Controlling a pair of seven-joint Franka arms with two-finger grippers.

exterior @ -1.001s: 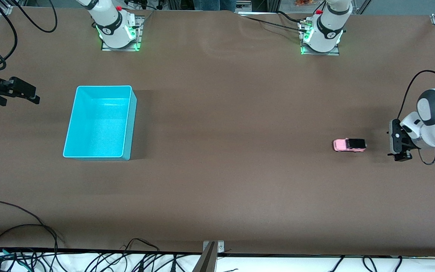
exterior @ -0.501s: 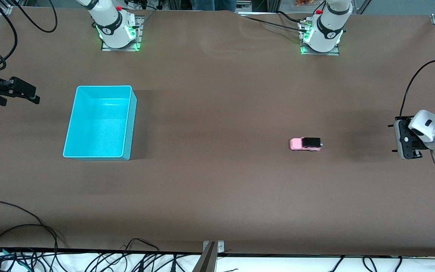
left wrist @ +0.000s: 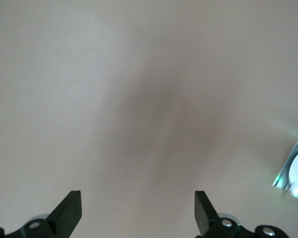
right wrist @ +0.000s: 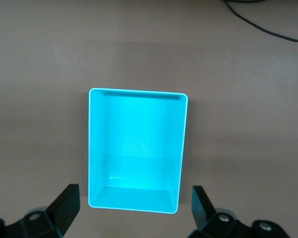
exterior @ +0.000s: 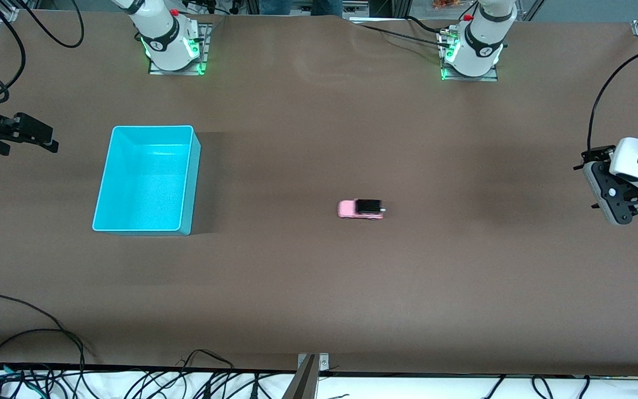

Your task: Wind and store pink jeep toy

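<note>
One pink jeep toy (exterior: 360, 209): small, boxy, pale pink body, black ribbed roof, dark wheels, standing on all wheels on the brown table (exterior: 319, 277) near its middle, touched by neither gripper. It shows in the front view only.

One turquoise bin (exterior: 147, 178): rectangular, smooth plastic, rounded corners, open top, nothing inside; it stands well apart from the jeep, toward the right arm's end of the table. The right wrist view looks straight down into it (right wrist: 136, 148) and shows its sloping inner walls and glossy floor.

One table cover: matte brown sheet, faintly rippled near the arm bases.

Left gripper (exterior: 613, 195): up in the air over the left arm's end of the table, well apart from the jeep, fingers spread and holding nothing; its wrist view (left wrist: 138, 210) shows bare table and, probably, a corner of an arm base with green light.

Right gripper (exterior: 31, 133): over the table edge beside the bin, fingers (right wrist: 67, 201) spread, holding nothing.
</note>
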